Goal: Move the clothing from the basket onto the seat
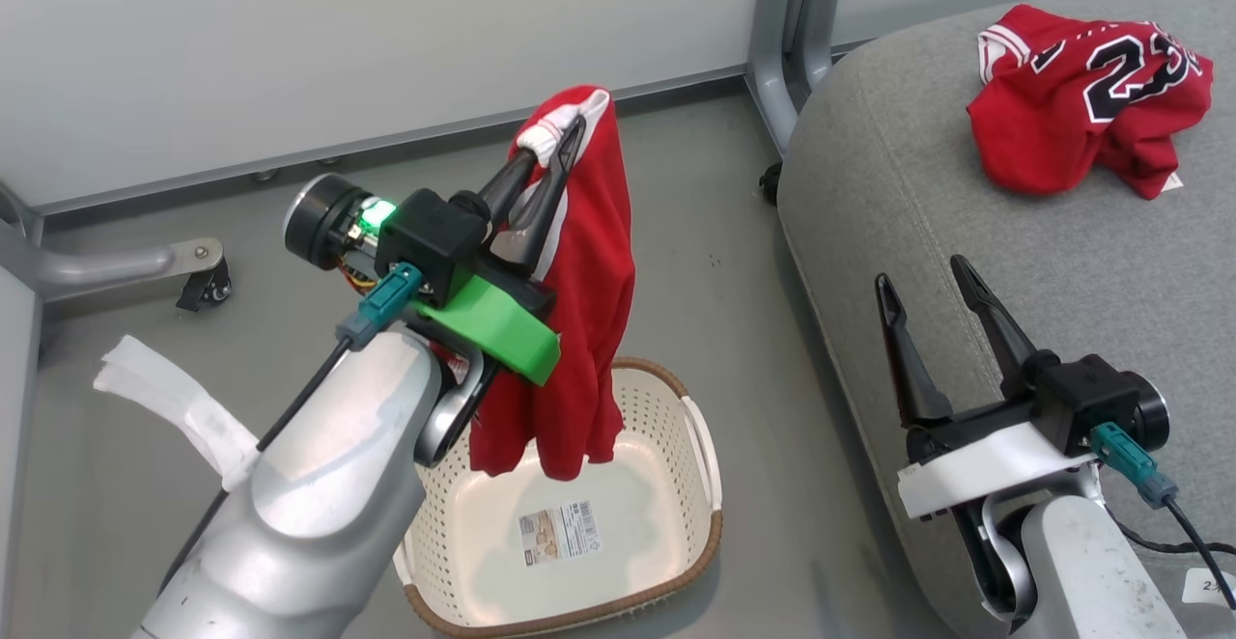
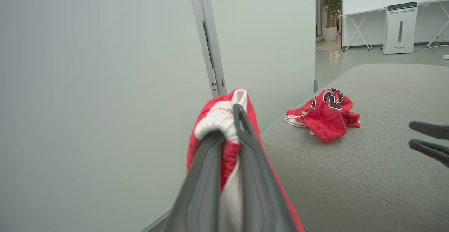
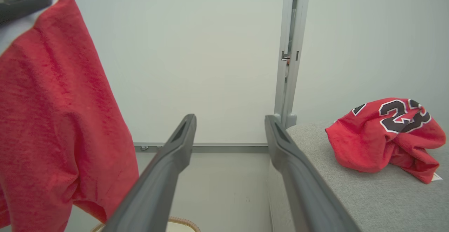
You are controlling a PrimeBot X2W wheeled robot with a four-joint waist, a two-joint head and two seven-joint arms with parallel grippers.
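The shorts (image 1: pixel 579 311) hang from your left gripper (image 1: pixel 552 142), which is clamped on their white waistband, with the red cloth dangling just above the basket (image 1: pixel 716 523). The jersey (image 1: pixel 1081 98) lies crumpled on the seat (image 1: pixel 917 185). Your right gripper (image 1: pixel 922 272) is spread apart over the seat's near edge.

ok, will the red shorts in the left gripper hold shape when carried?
Likely floppy: the red white-trimmed shorts hang limp from the left gripper. Probably light, held by a waistband pinch. Hem could brush the cream perforated basket.
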